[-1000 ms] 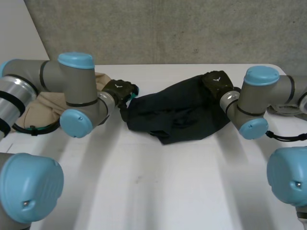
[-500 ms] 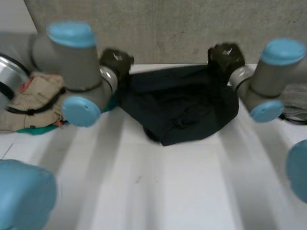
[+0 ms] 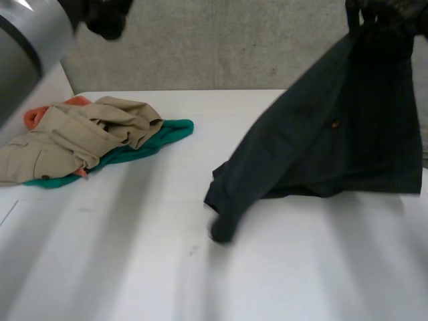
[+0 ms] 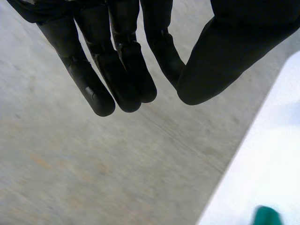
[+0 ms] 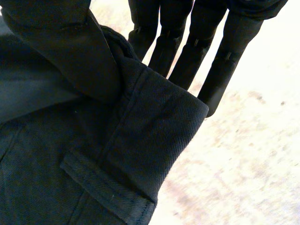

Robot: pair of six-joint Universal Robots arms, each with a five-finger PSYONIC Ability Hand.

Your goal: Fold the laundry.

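Hanging high over the right side of the white table (image 3: 120, 261), the dark garment (image 3: 361, 140) drapes down from the right hand (image 5: 51, 37), and its low end touches the tabletop near the middle. Look at that hold: the thumb presses a stitched band at the garment's edge against straight fingers (image 5: 220, 65), a plain pinch on the cloth. A small button (image 3: 332, 124) shows on the hanging fabric. Over on the far left, the left hand (image 4: 122, 61) is up in the air, fingers straight and relaxed, thumb apart, nothing in it. Below it, at the far left of the table, a heap lies well apart from the dark garment. There are beige trousers (image 3: 73, 137) on top, a green cloth (image 3: 164, 134) poking out to the right from under them, and an orange cloth (image 3: 35, 117) at the heap's left end.
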